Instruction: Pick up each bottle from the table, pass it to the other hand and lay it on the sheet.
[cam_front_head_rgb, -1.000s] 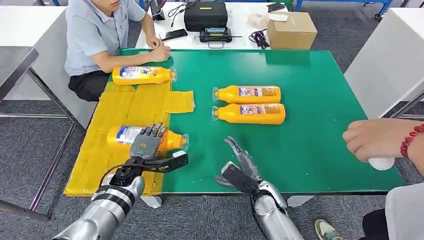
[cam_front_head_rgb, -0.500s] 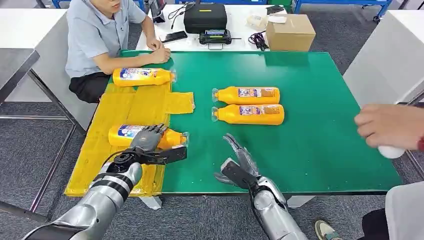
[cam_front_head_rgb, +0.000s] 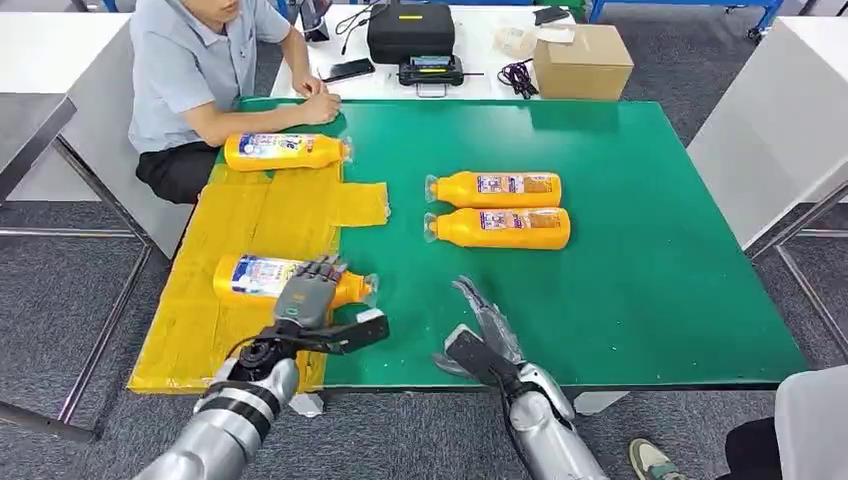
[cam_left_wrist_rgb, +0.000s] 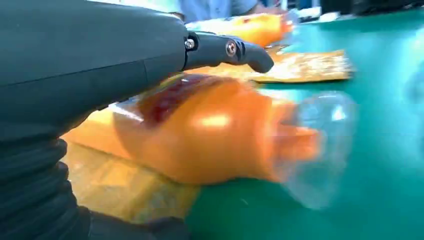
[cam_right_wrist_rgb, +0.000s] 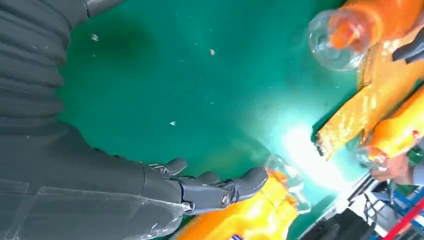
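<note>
The near bottle (cam_front_head_rgb: 285, 278) lies on its side on the yellow sheet (cam_front_head_rgb: 255, 215), its clear cap (cam_front_head_rgb: 369, 287) poking over the sheet's edge onto the green table (cam_front_head_rgb: 640, 280). It is orange plastic with a blue-and-white label; the left wrist view shows its shoulder glossy and rounded, so it may roll if nudged. The left hand (cam_front_head_rgb: 310, 295) rests over its neck end, fingers draped on top and the thumb (cam_front_head_rgb: 352, 331) stretched out beside it on the table side — the hand is open and does not clamp the bottle. My reading is that this is past the lay-down step: the bottle is down on the sheet and there is nothing left to let go. A far bottle (cam_front_head_rgb: 285, 151) lies at the sheet's other end, near a seated person (cam_front_head_rgb: 195, 75). Two more bottles (cam_front_head_rgb: 497, 208) lie side by side, touching, out on the table, caps toward the sheet. The right hand (cam_front_head_rgb: 480, 325) hovers near the table's front edge, fingers apart and holding nothing, pointed toward that pair — the next move calls for the left hand to lift clear without rolling the bottle, and the right to reach out for the nearer of the two.
</note>
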